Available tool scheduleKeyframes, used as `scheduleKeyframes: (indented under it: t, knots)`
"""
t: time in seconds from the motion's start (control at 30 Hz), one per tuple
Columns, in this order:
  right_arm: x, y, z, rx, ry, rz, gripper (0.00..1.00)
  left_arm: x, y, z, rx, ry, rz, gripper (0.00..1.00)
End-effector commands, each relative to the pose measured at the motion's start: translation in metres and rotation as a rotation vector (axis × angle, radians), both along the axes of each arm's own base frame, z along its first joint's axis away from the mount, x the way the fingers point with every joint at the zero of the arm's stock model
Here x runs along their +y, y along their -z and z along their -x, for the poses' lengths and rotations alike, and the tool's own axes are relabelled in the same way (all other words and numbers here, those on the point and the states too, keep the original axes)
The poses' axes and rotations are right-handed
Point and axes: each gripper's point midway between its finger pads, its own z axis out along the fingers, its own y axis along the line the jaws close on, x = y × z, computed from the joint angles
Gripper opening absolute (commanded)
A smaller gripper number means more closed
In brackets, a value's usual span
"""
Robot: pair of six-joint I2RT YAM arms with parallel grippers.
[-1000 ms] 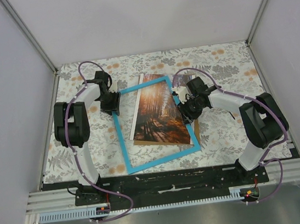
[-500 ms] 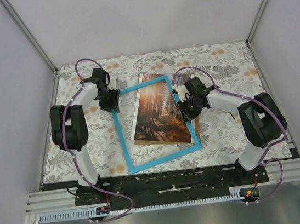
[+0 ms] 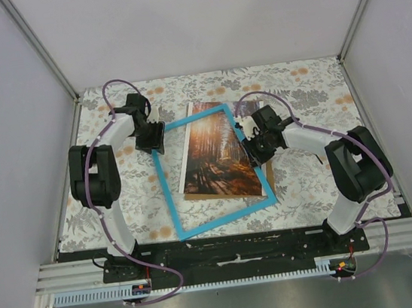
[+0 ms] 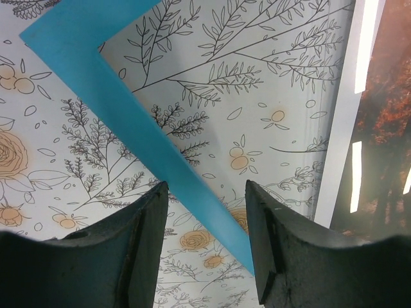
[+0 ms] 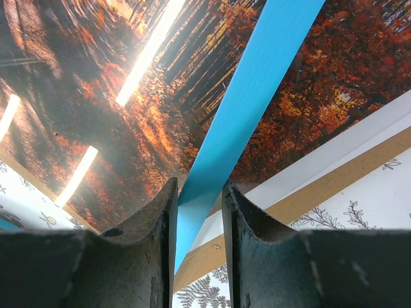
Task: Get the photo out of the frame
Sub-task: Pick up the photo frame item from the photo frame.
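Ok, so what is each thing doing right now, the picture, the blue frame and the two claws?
photo: face up on the table cover, crooked, partly under the frame.
frame: lying down, its right bar across the photo.
left gripper: open, astride the frame's left bar.
right gripper: shut on the frame's right bar.
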Motion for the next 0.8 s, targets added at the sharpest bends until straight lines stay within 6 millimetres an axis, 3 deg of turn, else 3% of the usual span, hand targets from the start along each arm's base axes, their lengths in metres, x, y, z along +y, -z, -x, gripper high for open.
scheduleKeyframes:
  t: [0.0, 0.23, 0.47, 0.77]
  knots:
    - [0.009, 0.004, -0.006, -0.015, -0.034, 0.005, 0.24, -0.003, -0.002, -0.006, -0.013, -0.006, 0.014, 0.57]
    - [0.007, 0.007, -0.007, -0.011, -0.031, 0.016, 0.24, 0.002, 0.001, -0.006, -0.006, -0.018, -0.008, 0.59]
    - [0.006, 0.006, -0.008, -0.016, -0.028, 0.022, 0.24, 0.007, -0.024, -0.007, -0.068, -0.029, -0.029, 0.74]
    - [0.009, -0.001, -0.008, -0.027, -0.038, 0.001, 0.25, 0.020, -0.002, 0.002, -0.026, -0.057, -0.092, 0.74]
